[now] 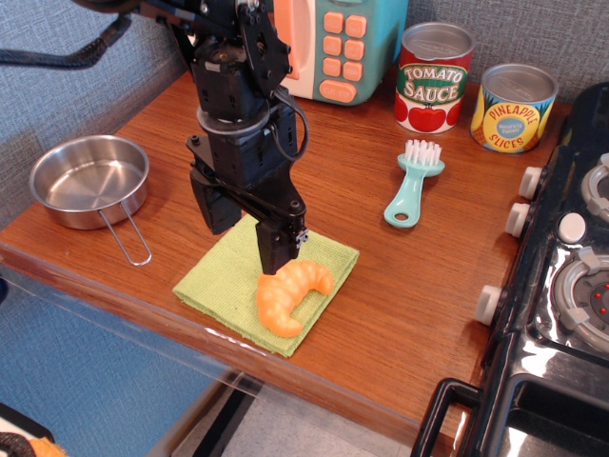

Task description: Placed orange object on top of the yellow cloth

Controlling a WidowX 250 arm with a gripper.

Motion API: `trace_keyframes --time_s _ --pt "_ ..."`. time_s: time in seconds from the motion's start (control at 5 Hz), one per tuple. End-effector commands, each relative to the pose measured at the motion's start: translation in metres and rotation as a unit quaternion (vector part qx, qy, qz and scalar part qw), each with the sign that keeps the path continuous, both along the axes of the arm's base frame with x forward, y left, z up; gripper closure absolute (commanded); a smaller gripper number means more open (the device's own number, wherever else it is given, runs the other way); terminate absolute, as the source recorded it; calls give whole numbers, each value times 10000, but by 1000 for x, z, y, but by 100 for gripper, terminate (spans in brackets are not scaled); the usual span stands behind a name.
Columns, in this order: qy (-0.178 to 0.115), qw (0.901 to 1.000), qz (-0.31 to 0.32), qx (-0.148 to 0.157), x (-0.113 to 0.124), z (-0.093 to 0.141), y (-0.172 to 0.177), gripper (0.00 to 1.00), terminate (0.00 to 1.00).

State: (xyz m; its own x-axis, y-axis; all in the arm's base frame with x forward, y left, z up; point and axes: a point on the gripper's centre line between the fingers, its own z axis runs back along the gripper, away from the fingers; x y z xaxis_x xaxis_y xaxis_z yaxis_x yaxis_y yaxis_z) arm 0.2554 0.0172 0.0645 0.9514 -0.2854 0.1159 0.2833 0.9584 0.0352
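The orange toy croissant point(290, 295) lies on the yellow-green cloth point(228, 276), near the cloth's front right part. The cloth lies flat on the wooden counter near its front edge. My black gripper point(249, 238) hangs just above the back of the cloth, open, with one finger point(279, 243) right behind the croissant and the other finger point(216, 205) to the left. Nothing is held between them.
A steel pan point(88, 181) sits at the left. A teal brush point(413, 181) lies to the right. Tomato sauce point(433, 76) and pineapple point(513, 107) cans and a toy microwave point(341, 43) stand at the back. A black stove point(561, 286) is at the right.
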Motion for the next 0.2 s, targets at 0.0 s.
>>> trace_keyframes --time_s 0.0 --pt "-234 9997 30 23 -6 14 5 0 100"
